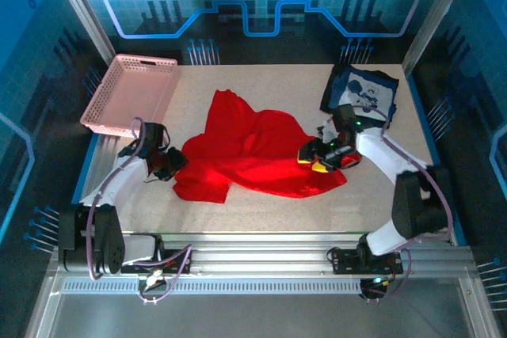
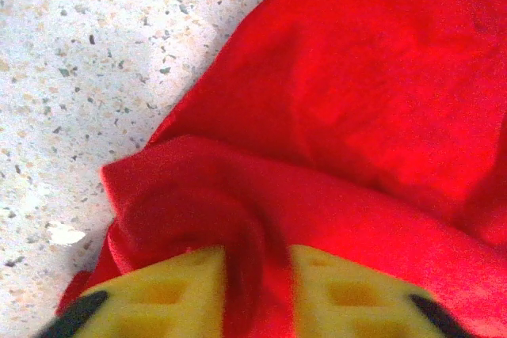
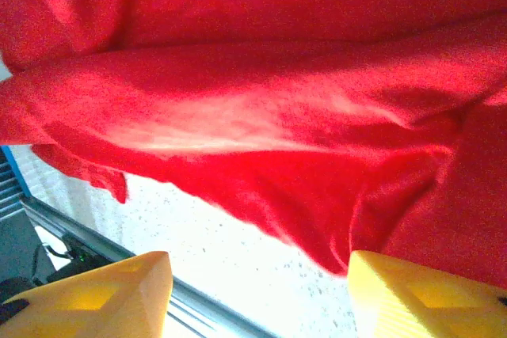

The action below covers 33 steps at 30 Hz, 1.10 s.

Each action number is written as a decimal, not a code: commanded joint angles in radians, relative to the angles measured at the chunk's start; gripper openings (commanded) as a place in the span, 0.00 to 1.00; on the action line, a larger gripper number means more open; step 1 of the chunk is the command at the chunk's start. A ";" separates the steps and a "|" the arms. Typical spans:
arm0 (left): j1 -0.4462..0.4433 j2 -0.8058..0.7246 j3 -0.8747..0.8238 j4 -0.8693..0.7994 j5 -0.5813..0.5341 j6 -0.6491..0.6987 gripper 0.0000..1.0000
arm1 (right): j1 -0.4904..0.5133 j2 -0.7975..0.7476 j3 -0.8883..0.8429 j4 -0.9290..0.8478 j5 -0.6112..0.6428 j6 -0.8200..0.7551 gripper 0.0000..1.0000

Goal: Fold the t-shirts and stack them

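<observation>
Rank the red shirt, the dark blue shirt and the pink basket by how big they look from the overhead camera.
1. red t-shirt: spread out loose, clearly the largest.
2. pink basket.
3. navy t-shirt: folded compact, it looks somewhat smaller than the basket, though not by much.

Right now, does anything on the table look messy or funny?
Yes. The red shirt lies in a crumpled heap in the middle of the table, bunched up instead of flat or folded. The navy shirt at the far right looks folded by comparison.
</observation>
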 commanded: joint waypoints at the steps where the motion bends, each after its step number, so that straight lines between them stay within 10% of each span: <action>1: 0.010 -0.014 -0.010 0.034 0.003 -0.020 0.48 | -0.111 -0.156 -0.053 -0.140 0.027 0.015 0.63; 9: 0.011 -0.067 0.051 -0.044 0.028 -0.013 0.77 | -0.368 -0.207 -0.300 -0.049 -0.019 -0.012 0.59; 26: 0.061 -0.175 0.056 -0.258 0.081 -0.005 0.84 | -0.419 0.163 -0.180 0.157 0.120 -0.017 0.42; 33: 0.061 -0.176 0.008 -0.345 0.042 -0.008 0.84 | -0.410 0.231 -0.105 0.170 0.139 0.008 0.08</action>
